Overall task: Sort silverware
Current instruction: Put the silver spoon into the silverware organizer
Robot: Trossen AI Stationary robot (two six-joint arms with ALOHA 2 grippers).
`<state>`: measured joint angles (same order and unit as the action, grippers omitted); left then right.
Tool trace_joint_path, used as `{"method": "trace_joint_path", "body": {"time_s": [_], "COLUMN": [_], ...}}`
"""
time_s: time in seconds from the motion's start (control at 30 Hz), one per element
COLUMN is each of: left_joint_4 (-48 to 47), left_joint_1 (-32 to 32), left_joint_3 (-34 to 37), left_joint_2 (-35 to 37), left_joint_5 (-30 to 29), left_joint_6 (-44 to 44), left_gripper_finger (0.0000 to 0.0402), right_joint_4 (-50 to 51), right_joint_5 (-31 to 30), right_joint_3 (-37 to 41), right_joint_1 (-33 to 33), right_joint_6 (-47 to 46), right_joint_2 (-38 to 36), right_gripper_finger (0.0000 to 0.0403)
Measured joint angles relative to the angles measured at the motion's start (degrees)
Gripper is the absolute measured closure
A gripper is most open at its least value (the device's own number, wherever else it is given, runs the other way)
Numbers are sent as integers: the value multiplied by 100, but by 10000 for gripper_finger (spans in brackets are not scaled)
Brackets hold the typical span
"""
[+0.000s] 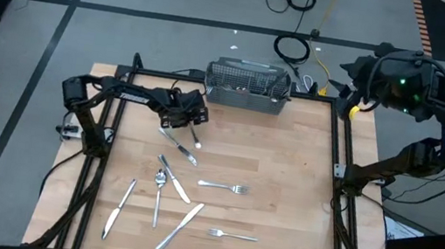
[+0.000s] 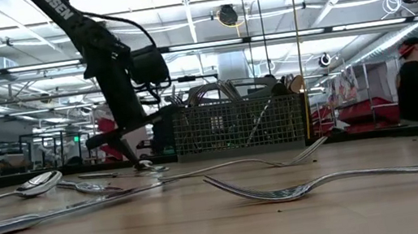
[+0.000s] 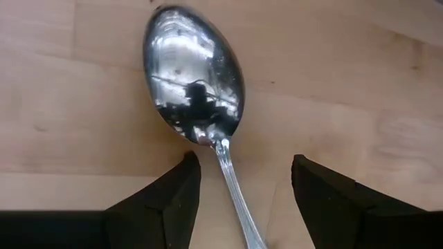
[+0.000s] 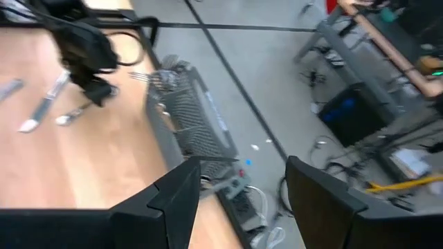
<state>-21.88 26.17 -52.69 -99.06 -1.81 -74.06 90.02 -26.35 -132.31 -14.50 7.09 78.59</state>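
Silverware lies loose on the wooden table [image 1: 286, 169]. My left gripper [image 3: 242, 187] points down, open, low over a shiny spoon [image 3: 194, 76] near the far left. Its fingers stand on either side of the spoon's neck [image 3: 223, 149] without touching it. In the high view the left gripper [image 1: 190, 121] is near the basket's left end. A knife [image 1: 170, 140] lies beside that spoon. My right gripper [image 4: 242, 187] is open with nothing in it, raised beyond the table's far right corner [image 1: 355, 74].
A grey wire-mesh basket [image 1: 247, 88] with some silverware in it stands at the far edge. Two forks [image 1: 224, 187] [image 1: 232, 235], knives [image 1: 179, 227] [image 1: 118, 208] and another spoon [image 1: 159, 187] lie at the near middle. A person [image 2: 417, 79] stands in the room behind.
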Motion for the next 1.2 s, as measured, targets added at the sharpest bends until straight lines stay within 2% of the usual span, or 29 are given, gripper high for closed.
{"method": "trace_joint_path", "body": {"time_s": [0.2, 0.3, 0.4, 0.6, 0.63, 0.87, 1.03, 1.2], "left_joint_4": [38, 47, 24, 50, 68, 67, -91, -2], "left_joint_1": [98, 146, 149, 160, 158, 107, -103, -349], "left_joint_3": [-13, -13, -17, -9, -9, -12, -192, -663], "left_joint_2": [-117, -209, -321, -418, -419, -367, -2, 647], "left_joint_5": [-81, -124, -208, -373, -402, -253, -225, -632], "left_joint_6": [-357, -562, -606, -576, -502, -454, -344, -139], "left_gripper_finger": [175, 197, 246, 373, 384, 392, 397, 401], "right_joint_4": [0, 0, 0, -1, 0, 0, 0, -1], "right_joint_5": [454, 501, 573, 585, 586, 586, 586, 727], "right_joint_3": [0, 0, 0, 0, 0, 0, 0, 0], "right_joint_1": [0, 0, 0, 0, 0, 0, 0, 0], "right_joint_6": [-87, -77, -59, -48, -48, 112, 478, 852], "right_joint_2": [0, 0, 0, 0, 0, -1, -26, -117], "right_gripper_finger": [204, 204, 204, 204, 204, 204, 204, 204]}}
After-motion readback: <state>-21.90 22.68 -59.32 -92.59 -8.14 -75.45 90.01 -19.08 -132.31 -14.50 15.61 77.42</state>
